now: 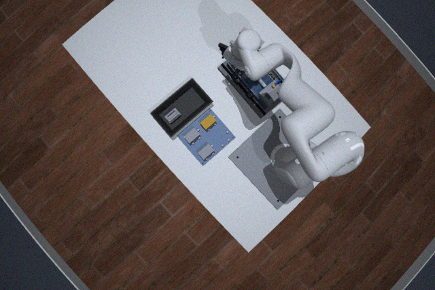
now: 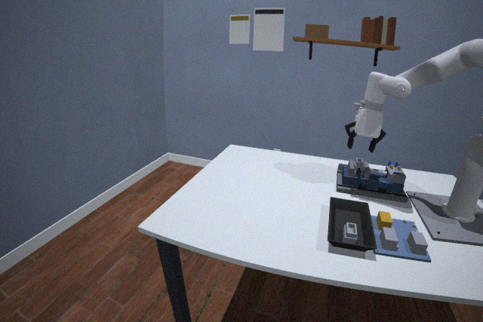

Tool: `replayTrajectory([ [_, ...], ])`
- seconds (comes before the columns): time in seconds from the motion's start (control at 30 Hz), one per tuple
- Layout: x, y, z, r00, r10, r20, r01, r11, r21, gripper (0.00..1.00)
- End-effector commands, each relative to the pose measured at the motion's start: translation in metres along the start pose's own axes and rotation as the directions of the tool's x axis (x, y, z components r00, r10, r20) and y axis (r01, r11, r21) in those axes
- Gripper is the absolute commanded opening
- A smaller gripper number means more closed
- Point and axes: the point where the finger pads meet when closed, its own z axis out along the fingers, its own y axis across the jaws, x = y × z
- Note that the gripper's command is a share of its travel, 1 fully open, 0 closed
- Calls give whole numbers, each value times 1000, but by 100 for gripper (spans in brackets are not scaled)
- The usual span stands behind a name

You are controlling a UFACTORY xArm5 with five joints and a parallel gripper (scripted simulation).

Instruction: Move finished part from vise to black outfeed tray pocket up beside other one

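Outfeed tray (image 2: pixel 336 209), finished part (image 2: pixel 358 165) below open gripper (image 2: pixel 364 143)

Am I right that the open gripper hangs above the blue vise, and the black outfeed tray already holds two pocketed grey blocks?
Not quite. The black outfeed tray holds only one pocketed grey block, lying near one end, as the top and exterior views both show. The rest stands: the open gripper hangs above the blue vise, clear of it.
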Motion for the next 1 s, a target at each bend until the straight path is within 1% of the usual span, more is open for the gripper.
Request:
replayTrajectory([
  [0.0,1,-1,-2,1000,0,-2,0,1000,4,100],
  [0.57,1,-1,-2,1000,3,-1,-3,1000,3,100],
  [0.63,15,6,-2,999,52,2,-52,998,-18,100],
  [0.73,53,27,-3,981,195,10,-194,978,-78,100],
  [0.77,61,33,-4,974,228,11,-226,970,-92,100],
  [0.8,65,36,-4,970,243,11,-241,965,-99,100],
  [0.97,66,36,-4,969,246,11,-244,965,-100,100],
])
